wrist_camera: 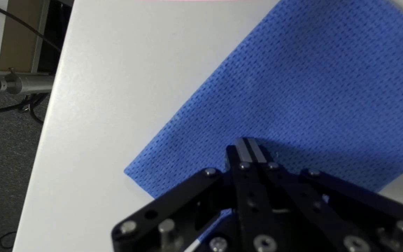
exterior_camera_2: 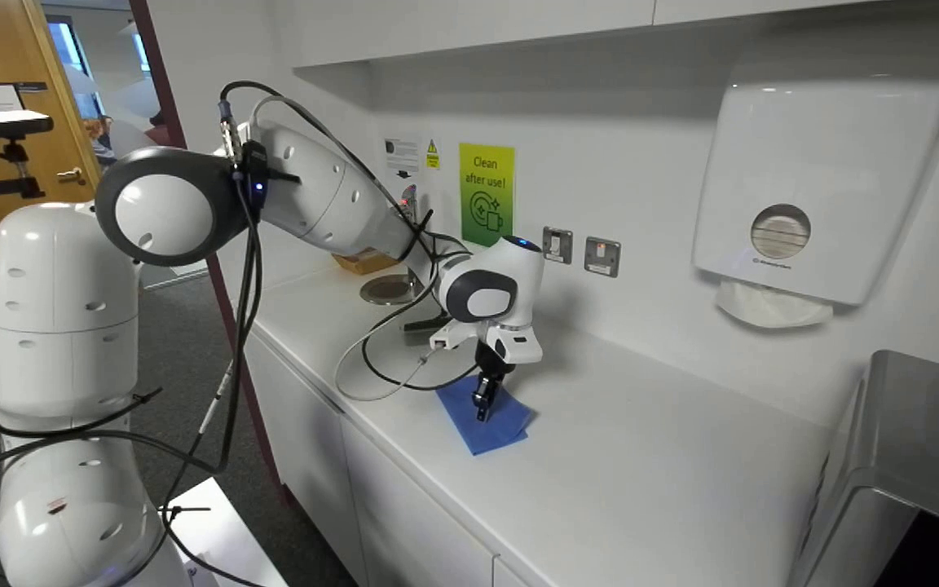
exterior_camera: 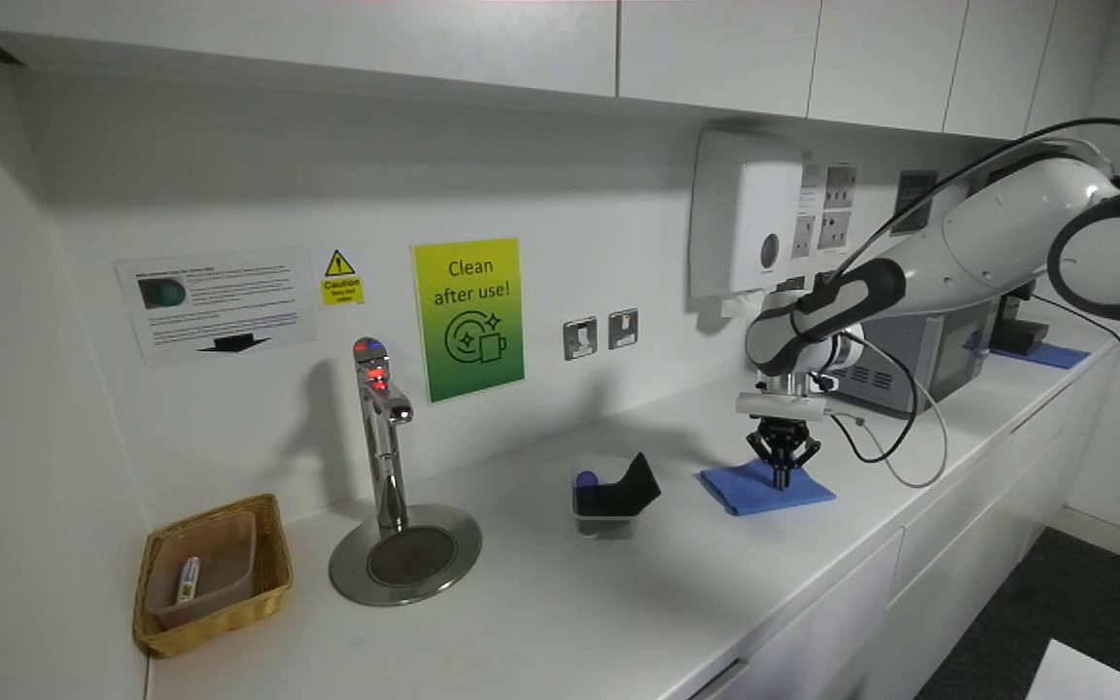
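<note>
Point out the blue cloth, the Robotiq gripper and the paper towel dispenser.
Blue cloth (wrist_camera: 299, 94): wrist view, on its upper face.
Robotiq gripper (wrist_camera: 248, 144): wrist view, midway between its closed fingertips.
Paper towel dispenser (exterior_camera_2: 828, 155): an exterior view, on its white front cover.

In muted light, a tap casts a soft shadow at left in an exterior view. Shade darkens the wrist view's cloth, lower right.
</note>
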`<state>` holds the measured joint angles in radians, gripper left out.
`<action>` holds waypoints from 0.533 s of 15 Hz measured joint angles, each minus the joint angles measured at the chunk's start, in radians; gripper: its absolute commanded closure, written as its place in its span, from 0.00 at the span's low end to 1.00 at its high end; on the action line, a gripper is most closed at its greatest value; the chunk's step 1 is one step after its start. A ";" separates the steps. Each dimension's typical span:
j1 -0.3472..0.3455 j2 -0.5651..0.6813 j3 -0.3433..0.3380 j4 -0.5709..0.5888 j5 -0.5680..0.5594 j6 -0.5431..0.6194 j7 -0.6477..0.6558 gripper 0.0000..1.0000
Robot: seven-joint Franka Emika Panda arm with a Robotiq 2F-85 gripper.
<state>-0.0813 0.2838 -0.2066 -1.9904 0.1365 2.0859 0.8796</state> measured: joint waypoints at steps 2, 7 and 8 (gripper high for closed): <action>-0.022 0.000 -0.016 -0.002 0.000 0.004 0.000 1.00; -0.082 0.003 -0.054 -0.005 0.004 0.013 0.001 1.00; -0.094 0.004 -0.060 -0.005 0.007 0.017 0.001 1.00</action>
<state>-0.1754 0.2877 -0.2666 -1.9951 0.1439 2.1028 0.8806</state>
